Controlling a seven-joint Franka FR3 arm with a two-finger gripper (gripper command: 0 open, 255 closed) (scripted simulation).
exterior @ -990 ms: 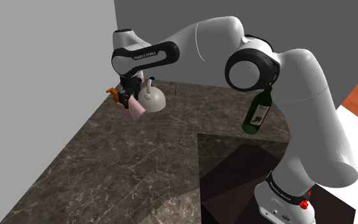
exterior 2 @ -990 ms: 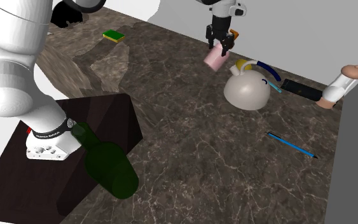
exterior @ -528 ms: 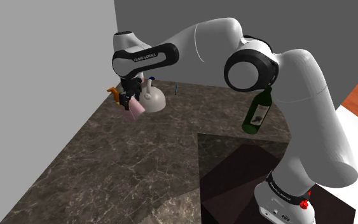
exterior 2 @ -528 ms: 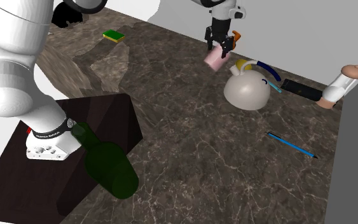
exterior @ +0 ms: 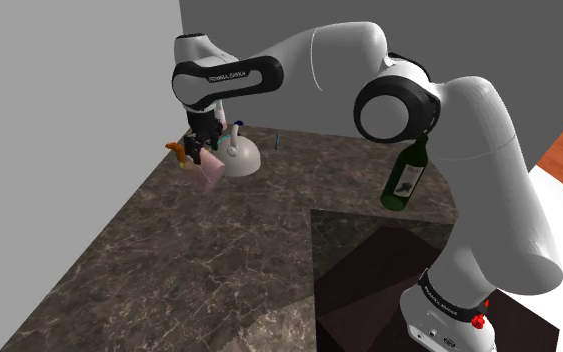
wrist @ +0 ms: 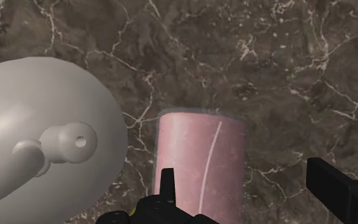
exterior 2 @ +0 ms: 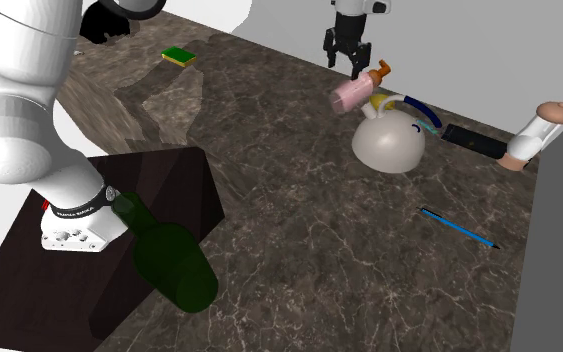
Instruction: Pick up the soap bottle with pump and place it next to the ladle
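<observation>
- Wrist view: my pincer (wrist: 242, 168) stands spread wide, gripping nothing. The pink soap bottle (wrist: 199, 159) lies between the fingers, close to one and well off the other.
- Second exterior view: it sits just beneath my fingertips, long axis slanted, orange pump (exterior 2: 380, 69) uppermost, just beside the white kettle (exterior 2: 389, 143).
- Near the countertop's (exterior 2: 299, 200) far edge by the wall; whether it rests there, I cannot tell.
- A grasp, I judge, means descending and matching that slant.

The wrist view's edge cuts the pink bottle (wrist: 199, 159), seemingly hiding its pump.
</observation>
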